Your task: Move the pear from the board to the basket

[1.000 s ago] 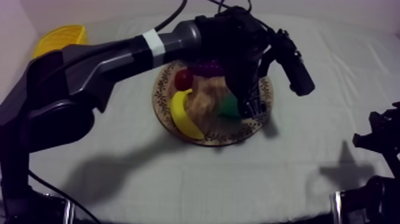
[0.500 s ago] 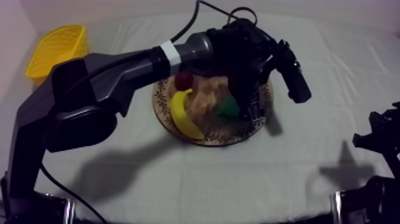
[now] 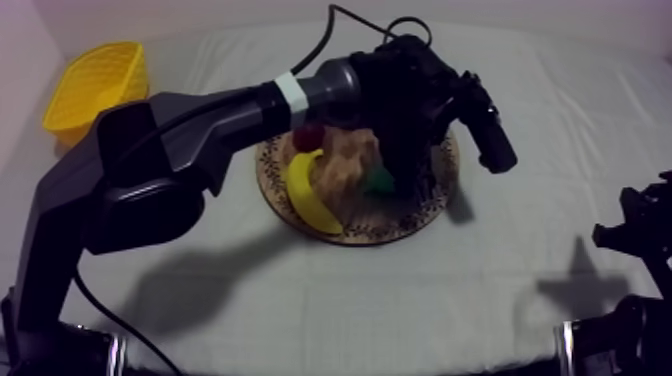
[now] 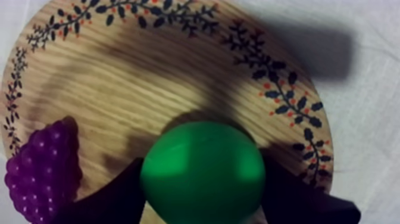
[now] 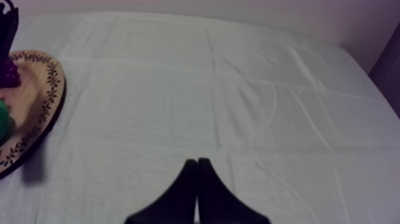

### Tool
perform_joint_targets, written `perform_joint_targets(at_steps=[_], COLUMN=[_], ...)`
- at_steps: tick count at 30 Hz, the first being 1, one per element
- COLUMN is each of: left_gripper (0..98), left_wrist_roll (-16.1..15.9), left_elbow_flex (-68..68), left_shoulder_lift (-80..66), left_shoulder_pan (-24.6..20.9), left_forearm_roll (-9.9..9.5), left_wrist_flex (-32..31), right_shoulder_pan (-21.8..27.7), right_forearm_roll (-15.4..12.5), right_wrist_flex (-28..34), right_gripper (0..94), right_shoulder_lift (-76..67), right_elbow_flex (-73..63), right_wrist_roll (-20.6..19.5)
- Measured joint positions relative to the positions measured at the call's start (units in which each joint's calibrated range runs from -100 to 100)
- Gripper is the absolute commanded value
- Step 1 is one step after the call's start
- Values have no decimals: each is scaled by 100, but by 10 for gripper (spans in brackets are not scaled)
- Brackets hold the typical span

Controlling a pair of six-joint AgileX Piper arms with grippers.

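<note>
The green pear [image 3: 379,182] lies on the round wooden board [image 3: 352,236], right of the banana [image 3: 308,190] and the small red fruit [image 3: 310,134]. My left arm reaches in over the board and its gripper [image 3: 402,184] is down at the pear. In the left wrist view the pear [image 4: 202,171] sits between the black fingers [image 4: 113,196], which press against both its sides; the gripper [image 4: 202,182] is shut on it, and the pear rests on the board [image 4: 149,71] beside the purple grapes [image 4: 43,170]. The yellow basket [image 3: 95,78] stands at the far left. My right gripper [image 5: 197,164] is shut on nothing.
My right arm [image 3: 640,240] rests low at the right edge, over bare cloth. From the right wrist view the board's rim [image 5: 41,113] lies off to the side. Open cloth stretches between the board and the basket.
The left gripper has barely moved over the pear, which is still largely covered by it. The left arm swung right, uncovering the basket. The right arm has not moved.
</note>
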Motion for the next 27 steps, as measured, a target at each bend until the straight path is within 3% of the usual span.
perform_joint_targets(at_steps=[13,20,27], left_gripper=[603,603,602], left_wrist_roll=[642,1061,1139], left_elbow_flex=[1076,1824,2373], left_shoulder_lift=[-2046,-3756,-5027], left_shoulder_pan=[-358,-968,-1795], left_forearm_roll=[10,27,-22], left_wrist_flex=[-90,-366,-588], right_shoulder_pan=[0,0,0], right_forearm_roll=[5,5,5], right_wrist_flex=[0,0,0], right_gripper=[4,4,4], right_shoulder_lift=[0,0,0], right_elbow_flex=[0,0,0], right_wrist_roll=[0,0,0])
